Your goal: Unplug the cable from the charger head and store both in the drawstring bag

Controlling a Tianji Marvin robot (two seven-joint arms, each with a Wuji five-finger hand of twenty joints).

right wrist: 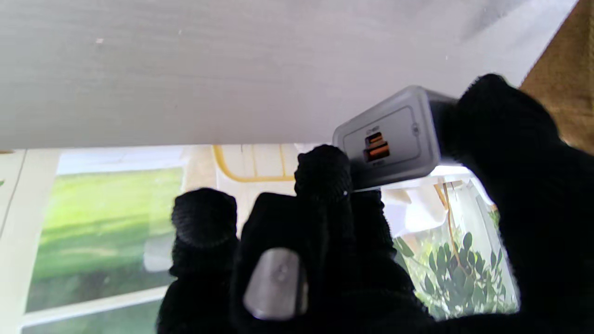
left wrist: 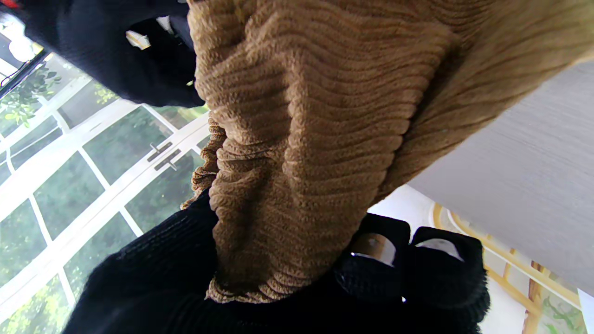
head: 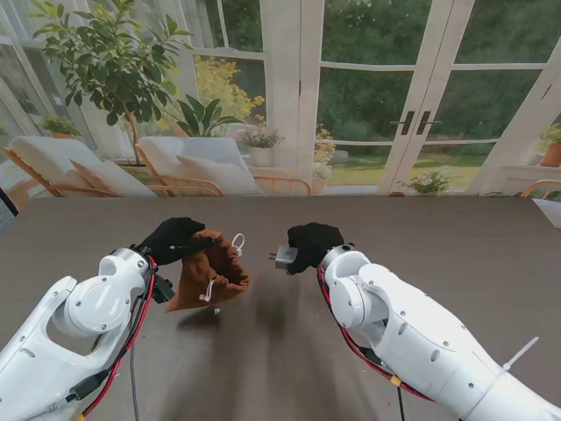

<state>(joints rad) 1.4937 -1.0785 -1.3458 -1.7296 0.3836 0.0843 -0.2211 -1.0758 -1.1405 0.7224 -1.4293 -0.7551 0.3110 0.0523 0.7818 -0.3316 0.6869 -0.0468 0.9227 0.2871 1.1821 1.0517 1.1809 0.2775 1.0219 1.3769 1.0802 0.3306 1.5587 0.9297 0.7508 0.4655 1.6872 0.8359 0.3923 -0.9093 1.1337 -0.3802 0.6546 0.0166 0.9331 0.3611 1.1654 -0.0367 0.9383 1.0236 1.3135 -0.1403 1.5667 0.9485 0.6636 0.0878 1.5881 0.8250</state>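
My left hand (head: 172, 239), in a black glove, is shut on the brown corduroy drawstring bag (head: 210, 274) and holds it lifted above the table, its mouth toward the right. The bag's ribbed cloth (left wrist: 297, 139) fills the left wrist view, pinched between my gloved fingers (left wrist: 408, 273). White cord (head: 237, 243) shows at the bag's mouth, and more (head: 208, 291) on its front; whether it is drawstring or cable I cannot tell. My right hand (head: 312, 245) is shut on the grey charger head (head: 285, 257), just right of the bag's mouth. The charger head (right wrist: 387, 139) shows two orange ports with nothing plugged in.
The dark wooden table (head: 280, 351) stretches under both hands. Behind its far edge are lounge chairs (head: 202, 167), potted plants (head: 110, 61) and glass doors (head: 412, 96). A white object (head: 550, 210) lies at the table's far right edge.
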